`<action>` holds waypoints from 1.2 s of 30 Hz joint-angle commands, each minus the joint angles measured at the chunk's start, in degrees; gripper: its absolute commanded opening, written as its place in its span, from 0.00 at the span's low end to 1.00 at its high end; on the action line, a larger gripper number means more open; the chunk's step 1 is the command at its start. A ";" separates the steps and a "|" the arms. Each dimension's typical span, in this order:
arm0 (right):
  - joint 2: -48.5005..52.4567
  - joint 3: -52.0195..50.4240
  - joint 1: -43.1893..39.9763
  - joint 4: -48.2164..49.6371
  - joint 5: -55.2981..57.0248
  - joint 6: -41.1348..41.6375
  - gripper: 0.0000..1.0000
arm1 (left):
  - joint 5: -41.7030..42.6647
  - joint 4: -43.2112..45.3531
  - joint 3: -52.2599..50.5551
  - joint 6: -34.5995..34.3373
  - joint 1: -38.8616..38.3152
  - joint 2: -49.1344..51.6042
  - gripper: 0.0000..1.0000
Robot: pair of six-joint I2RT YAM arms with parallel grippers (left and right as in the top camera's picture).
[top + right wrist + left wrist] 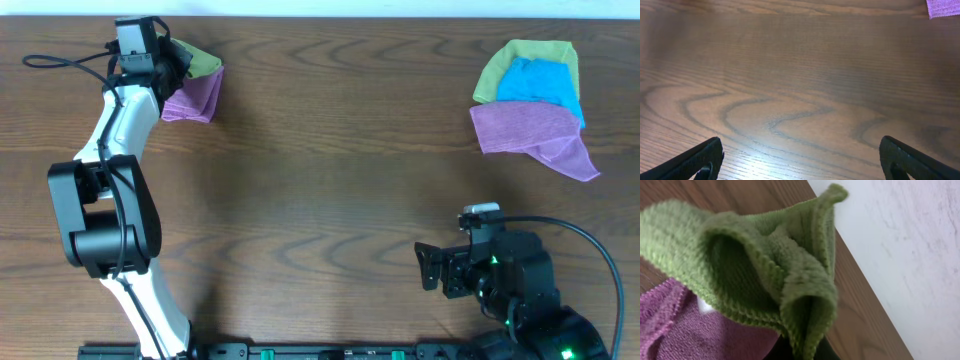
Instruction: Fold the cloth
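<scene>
Left jaws: the left gripper [172,66] is pinching a bunched fold of the cloth [765,265] at the table's far left corner.
Right jaws: the right gripper [800,155] is spread wide, holding nothing, high over bare wood at the front right.
Under the cloth: a purple rag [195,98], touching it.
Far right: a heap [530,130] of overlapping green, blue and purple cloths.
Surface: a dark wood-grain table [320,180].
Beyond: a white surface [910,255] past the far edge.

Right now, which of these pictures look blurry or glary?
Left wrist: the cloth sits so close that it looks slightly soft. Right wrist: a pale sheen of glare on the table, far part hazy. Overhead: sharp and evenly lit, with faint shadows only.
</scene>
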 commanded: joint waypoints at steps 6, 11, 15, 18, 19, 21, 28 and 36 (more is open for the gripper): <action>-0.20 -0.15 -0.63 -0.04 0.63 0.74 0.99 | 2.51 -5.66 1.20 2.84 0.11 0.57 0.06; -0.20 -0.15 -0.63 -0.04 0.63 0.74 0.99 | -0.22 -8.22 1.20 8.17 0.11 -1.51 0.29; -0.20 -0.15 -0.63 -0.04 0.63 0.74 0.99 | -3.02 -10.88 1.20 11.61 0.13 -3.78 0.44; -0.20 -0.15 -0.63 -0.04 0.63 0.74 0.99 | -4.02 -13.44 1.20 14.19 0.13 -5.55 0.54; -0.20 -0.15 -0.63 -0.04 0.61 0.74 0.99 | -4.44 -14.25 1.20 14.73 0.13 -6.03 0.57; -0.20 -0.15 -0.63 -0.04 0.61 0.74 0.99 | -4.81 -15.28 1.20 15.87 0.15 -6.84 0.59; -0.20 -0.15 -0.63 -0.04 0.61 0.74 0.99 | -4.76 -18.01 1.20 17.70 0.15 -10.34 0.68; -0.20 -0.15 -0.63 -0.04 0.61 0.74 0.99 | -4.15 -23.82 1.20 23.98 0.13 -14.91 0.95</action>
